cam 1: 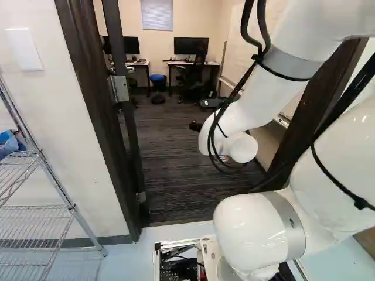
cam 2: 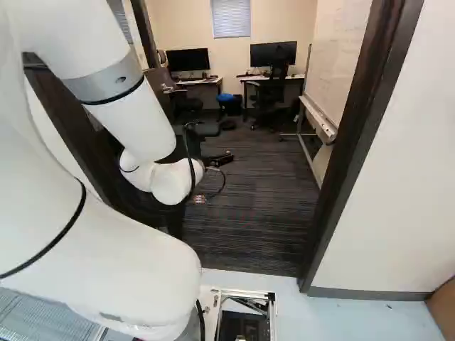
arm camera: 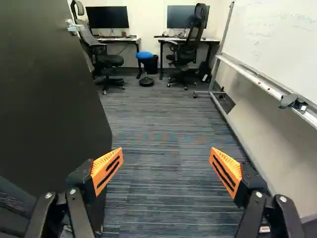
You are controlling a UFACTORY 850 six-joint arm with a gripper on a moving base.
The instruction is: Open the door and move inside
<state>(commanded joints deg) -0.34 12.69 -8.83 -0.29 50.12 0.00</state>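
Note:
The gripper shows only in part past the arm's wrist in the right base view (cam 2: 221,159). In the wrist view its two orange-padded fingers stand wide apart, so the gripper (arm camera: 167,157) is open with only carpet seen between them. The dark door (arm camera: 49,94) stands swung into the room, beside one finger; whether they touch I cannot tell. Its metal handle (arm camera: 73,27) shows near the door's far edge. In the left base view the hinge (cam 1: 119,88) joins the door edge to the dark frame (cam 1: 96,105). The other doorpost (cam 2: 355,135) is right of the arm.
Striped carpet (cam 2: 249,213) begins beyond the threshold. A whiteboard on a wheeled stand (arm camera: 277,39) lines the side opposite the door. Desks, office chairs (arm camera: 190,39) and a blue stool (arm camera: 144,55) stand at the back. A wire shelf (cam 1: 35,216) is outside, left of the doorway.

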